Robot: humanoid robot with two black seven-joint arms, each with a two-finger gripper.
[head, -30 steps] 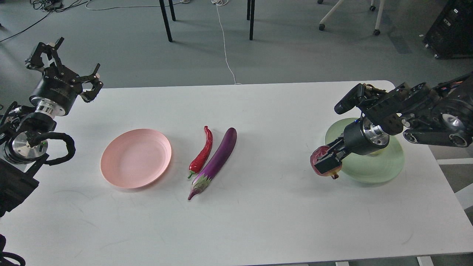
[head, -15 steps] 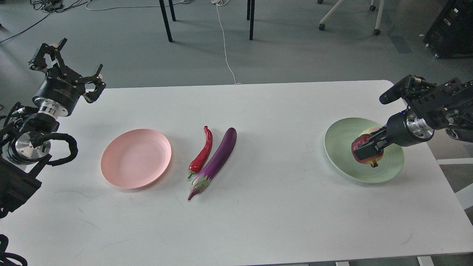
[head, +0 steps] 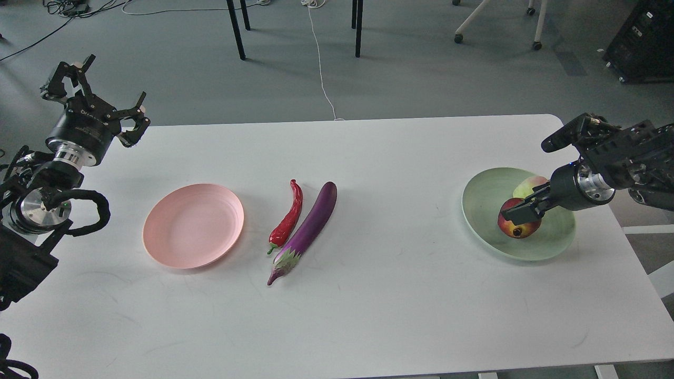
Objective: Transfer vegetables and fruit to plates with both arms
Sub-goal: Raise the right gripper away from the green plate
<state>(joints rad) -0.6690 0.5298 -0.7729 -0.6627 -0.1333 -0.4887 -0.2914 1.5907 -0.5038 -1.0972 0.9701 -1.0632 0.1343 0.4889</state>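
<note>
The right gripper sat over the green plate, its dark fingers right against the top of the red fruit; from where I stood I could not tell whether they pinched it or had let go. That fruit looked to be resting in the plate, near its middle, with the yellow-green fruit just behind it at about one o'clock, partly hidden by the wrist. So both fruits seemed delivered, or very nearly.

The left gripper hung off the table's far left corner, claws spread wide and holding nothing, well apart from anything it might pick up.

The vegetable half looked untouched. The pink plate lay bare at the left of the white table. At its three o'clock the chili pepper and the eggplant lay side by side on the tabletop, just beside each other, both slanting with stems toward seven o'clock.

I judged the job roughly half done: the chili and eggplant had yet to reach the pink plate
</note>
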